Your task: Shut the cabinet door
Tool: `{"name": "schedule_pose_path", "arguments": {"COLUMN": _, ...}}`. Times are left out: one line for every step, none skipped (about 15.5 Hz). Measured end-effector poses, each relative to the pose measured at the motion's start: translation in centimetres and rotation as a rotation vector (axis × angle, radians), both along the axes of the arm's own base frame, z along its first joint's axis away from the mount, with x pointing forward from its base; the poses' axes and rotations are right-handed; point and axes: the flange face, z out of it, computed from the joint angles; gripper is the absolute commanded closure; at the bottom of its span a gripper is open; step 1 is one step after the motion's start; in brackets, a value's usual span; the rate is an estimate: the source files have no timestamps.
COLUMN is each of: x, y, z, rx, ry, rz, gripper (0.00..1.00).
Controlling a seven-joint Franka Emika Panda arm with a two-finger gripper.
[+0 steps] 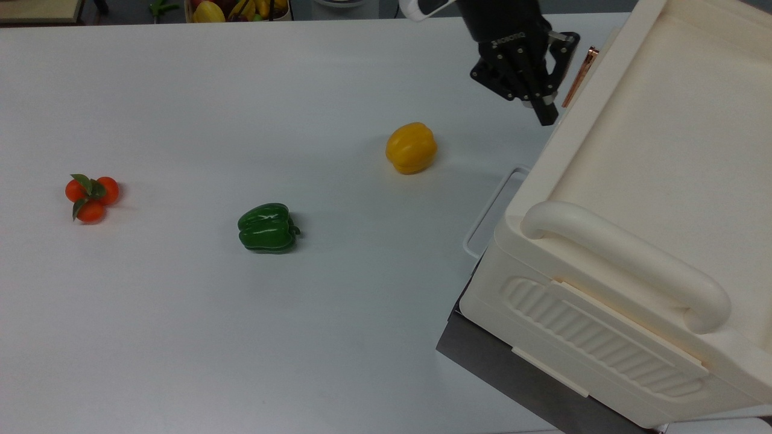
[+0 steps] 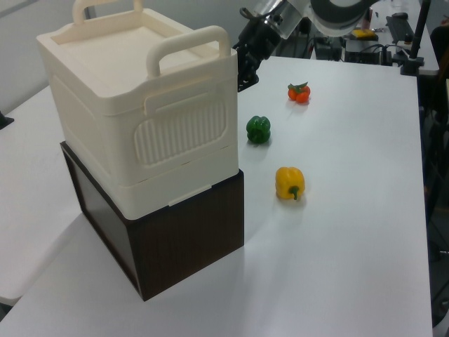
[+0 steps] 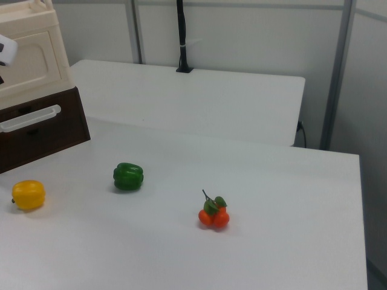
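Claw (image 1: 546, 111) hovers just beside the cabinet door (image 3: 33, 55), flush against the cabinet (image 1: 633, 199).

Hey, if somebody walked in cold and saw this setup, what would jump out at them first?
Most striking is the large cream-white plastic cabinet on its dark base at the top view's right, with the black gripper beside the copper-coloured handle of its door. Then, across the white table, a yellow pepper, a green pepper and orange tomatoes.
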Motion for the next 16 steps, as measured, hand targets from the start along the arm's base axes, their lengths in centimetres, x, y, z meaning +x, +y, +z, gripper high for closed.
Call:
{"name": "schedule_pose_path", "arguments": {"x": 0.0, "y": 0.3, "z": -0.1, "rx": -0.003, "ry": -0.011, "rz": 0.001, "gripper": 1.00}}
{"name": "schedule_pose_path", "arguments": {"x": 0.1, "y": 0.6, "z": -0.3, "rx": -0.006, "ry": -0.017, "rz": 0.002, "gripper": 1.00}}
{"name": "schedule_pose_path", "arguments": {"x": 0.1, "y": 0.6, "z": -0.5, "rx": -0.007, "ry": -0.020, "rz": 0.002, "gripper": 1.00}}
{"name": "schedule_pose_path", "arguments": {"x": 0.3, "y": 0.6, "z": -0.5, "rx": -0.007, "ry": -0.028, "rz": -0.003, "gripper": 1.00}}
{"name": "schedule_pose_path", "arguments": {"x": 0.4, "y": 0.6, "z": -0.5, "rx": -0.004, "ry": -0.041, "rz": -0.010, "gripper": 1.00}}
{"name": "schedule_pose_path", "arguments": {"x": 0.4, "y": 0.7, "z": -0.5, "rx": -0.001, "ry": -0.051, "rz": -0.014, "gripper": 1.00}}
{"name": "schedule_pose_path", "arguments": {"x": 0.4, "y": 0.8, "z": -0.5, "rx": 0.000, "ry": -0.054, "rz": -0.013, "gripper": 1.00}}
{"name": "schedule_pose_path", "arguments": {"x": 0.4, "y": 1.1, "z": -0.6, "rx": -0.001, "ry": -0.055, "rz": -0.010, "gripper": 1.00}}
{"name": "schedule_pose_path", "arguments": {"x": 0.3, "y": 1.2, "z": -0.6, "rx": -0.003, "ry": -0.059, "rz": -0.007, "gripper": 1.00}}
{"name": "schedule_pose_path", "arguments": {"x": 0.3, "y": 1.3, "z": -0.6, "rx": -0.008, "ry": -0.062, "rz": -0.006, "gripper": 1.00}}
{"name": "schedule_pose_path", "arguments": {"x": 0.3, "y": 1.3, "z": -0.5, "rx": -0.013, "ry": -0.067, "rz": -0.004, "gripper": 1.00}}
{"name": "schedule_pose_path", "arguments": {"x": 0.3, "y": 1.4, "z": -0.5, "rx": -0.017, "ry": -0.072, "rz": -0.002, "gripper": 1.00}}
{"name": "schedule_pose_path", "arguments": {"x": 0.3, "y": 1.4, "z": -0.5, "rx": -0.022, "ry": -0.075, "rz": -0.001, "gripper": 1.00}}
{"name": "schedule_pose_path", "arguments": {"x": 0.3, "y": 1.4, "z": -0.5, "rx": -0.023, "ry": -0.076, "rz": 0.000, "gripper": 1.00}}
{"name": "schedule_pose_path", "arguments": {"x": 0.3, "y": 1.4, "z": -0.5, "rx": -0.024, "ry": -0.076, "rz": 0.000, "gripper": 1.00}}
{"name": "schedule_pose_path", "arguments": {"x": 0.2, "y": 1.3, "z": -0.5, "rx": -0.026, "ry": -0.071, "rz": 0.002, "gripper": 1.00}}
